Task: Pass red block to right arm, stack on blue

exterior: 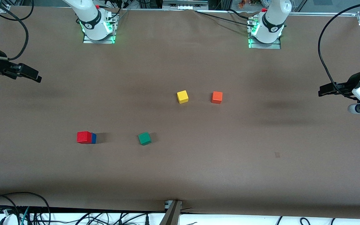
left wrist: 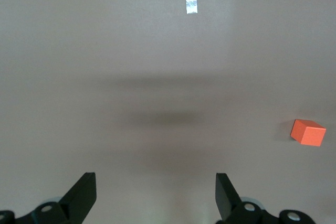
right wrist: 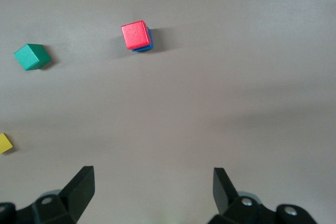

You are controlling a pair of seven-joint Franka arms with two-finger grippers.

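The red block [exterior: 83, 137] sits on top of the blue block [exterior: 93, 138], toward the right arm's end of the table. The stack also shows in the right wrist view, red [right wrist: 135, 34] on blue [right wrist: 146, 45]. My right gripper [exterior: 30, 75] is open and empty, held up over the table's edge at the right arm's end, well away from the stack. My left gripper [exterior: 327, 89] is open and empty, held up over the left arm's end of the table. Its fingers [left wrist: 84, 195] frame bare table.
A green cube [exterior: 144, 138] lies beside the stack, toward the table's middle. A yellow cube [exterior: 182, 97] and an orange cube [exterior: 217, 97] lie side by side near the middle, farther from the front camera. Cables trail along the table's edges.
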